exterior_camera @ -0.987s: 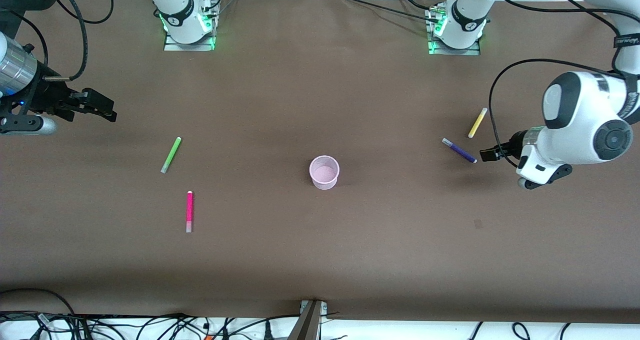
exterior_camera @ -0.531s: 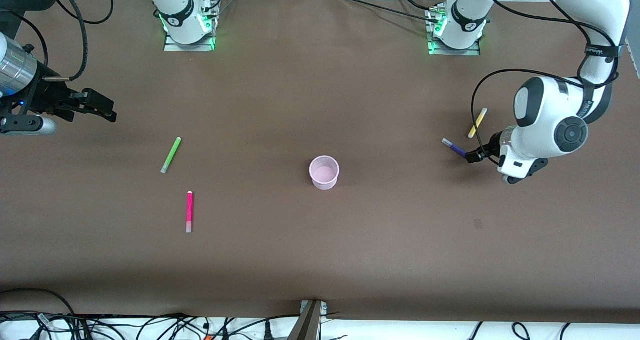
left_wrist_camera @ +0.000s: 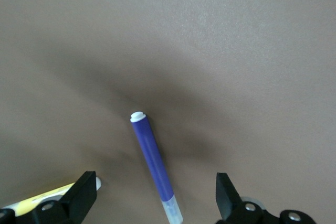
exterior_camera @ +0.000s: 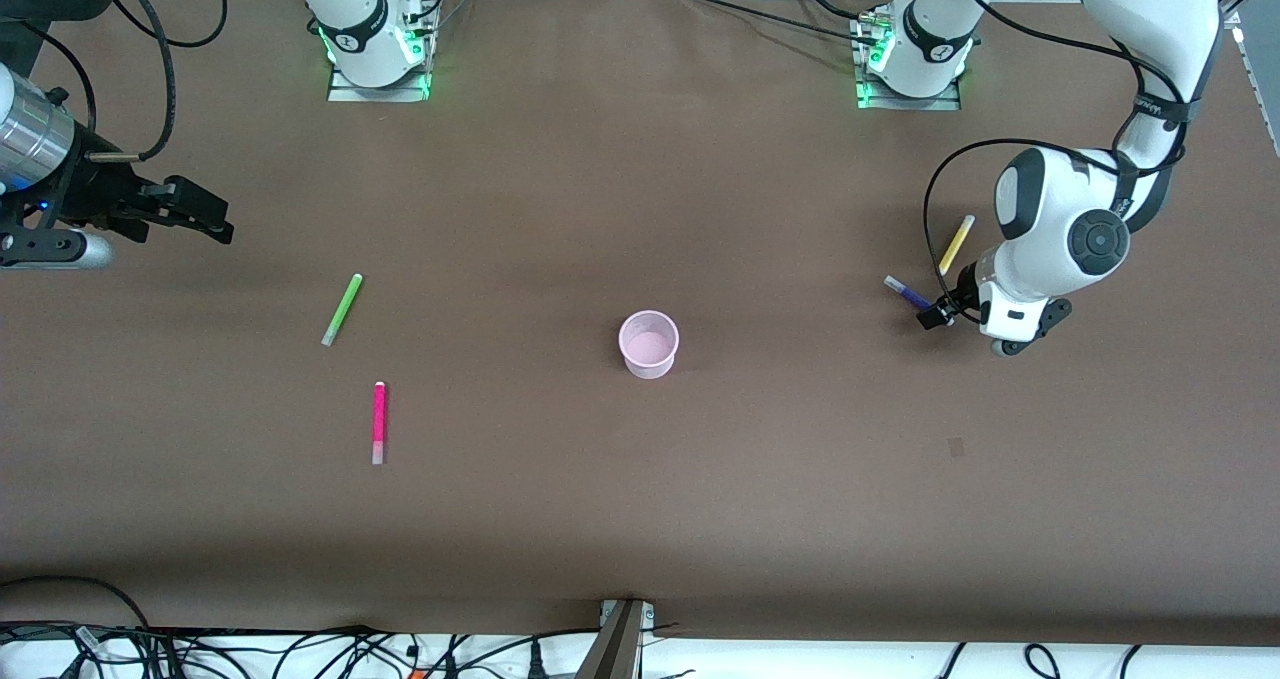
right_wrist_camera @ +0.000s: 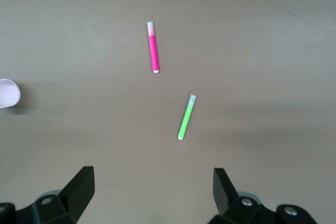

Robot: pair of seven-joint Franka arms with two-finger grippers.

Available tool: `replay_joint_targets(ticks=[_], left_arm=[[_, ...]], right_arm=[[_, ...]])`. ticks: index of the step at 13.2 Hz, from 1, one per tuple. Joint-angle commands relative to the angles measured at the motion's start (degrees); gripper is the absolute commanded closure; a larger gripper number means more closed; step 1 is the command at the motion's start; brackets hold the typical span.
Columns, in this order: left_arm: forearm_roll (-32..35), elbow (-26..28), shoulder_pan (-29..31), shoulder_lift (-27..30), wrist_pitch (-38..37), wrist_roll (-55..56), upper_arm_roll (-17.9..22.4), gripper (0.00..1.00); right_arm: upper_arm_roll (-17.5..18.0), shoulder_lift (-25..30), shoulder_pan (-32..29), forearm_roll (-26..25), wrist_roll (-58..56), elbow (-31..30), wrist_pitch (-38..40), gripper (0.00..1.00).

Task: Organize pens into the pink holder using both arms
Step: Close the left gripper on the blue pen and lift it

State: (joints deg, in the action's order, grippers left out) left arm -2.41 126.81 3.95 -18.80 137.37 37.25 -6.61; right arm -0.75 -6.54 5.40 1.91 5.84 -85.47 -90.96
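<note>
The pink holder [exterior_camera: 649, 343] stands upright mid-table; its edge shows in the right wrist view [right_wrist_camera: 8, 93]. The purple pen [exterior_camera: 908, 293] lies toward the left arm's end of the table, the yellow pen [exterior_camera: 955, 244] beside it. My left gripper [exterior_camera: 938, 311] is open, low over the purple pen, which lies between its fingers [left_wrist_camera: 155, 164]; the yellow pen's tip shows there too [left_wrist_camera: 39, 201]. The green pen [exterior_camera: 342, 309] and magenta pen [exterior_camera: 378, 423] lie toward the right arm's end, also in the right wrist view [right_wrist_camera: 187, 117] [right_wrist_camera: 153, 47]. My right gripper [exterior_camera: 205, 221] waits open in the air above the table's end.
The table is covered in brown paper [exterior_camera: 640, 519]. The two arm bases with green lights [exterior_camera: 375, 54] [exterior_camera: 910, 59] stand along its far edge. Cables [exterior_camera: 300, 649] hang off the near edge.
My left arm has moved toward the table's middle and lowered, bringing its open gripper over the purple pen's end. The right arm and all pens have not moved.
</note>
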Motion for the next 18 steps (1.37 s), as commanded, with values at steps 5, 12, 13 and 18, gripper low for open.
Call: replay_joint_targets(ticks=[5,12,13,18], left_arm=[[0.13,0.37,-0.96,-2.55,2.73,0.72,0.02,0.3],[3.11,0.98,-1.58,-4.05,3.52,0.72,0.11,0.3],[3.12,0.98,-1.58,-4.05,3.43,0.72,0.11,0.31],[4.95,0.89,-1.4,-5.01,3.52,0.72,0.11,0.32]], right_arm=[[0.05,0.3,0.13,-0.5,-0.4,0.39,-0.18,0.0],[0.05,0.3,0.13,-0.59,-0.4,0.39,-0.18,0.0],[0.13,0.3,0.13,-0.59,-0.4,0.39,-0.18,0.0],[0.05,0.3,0.13,-0.5,-0.4,0.39,-0.09,0.0]])
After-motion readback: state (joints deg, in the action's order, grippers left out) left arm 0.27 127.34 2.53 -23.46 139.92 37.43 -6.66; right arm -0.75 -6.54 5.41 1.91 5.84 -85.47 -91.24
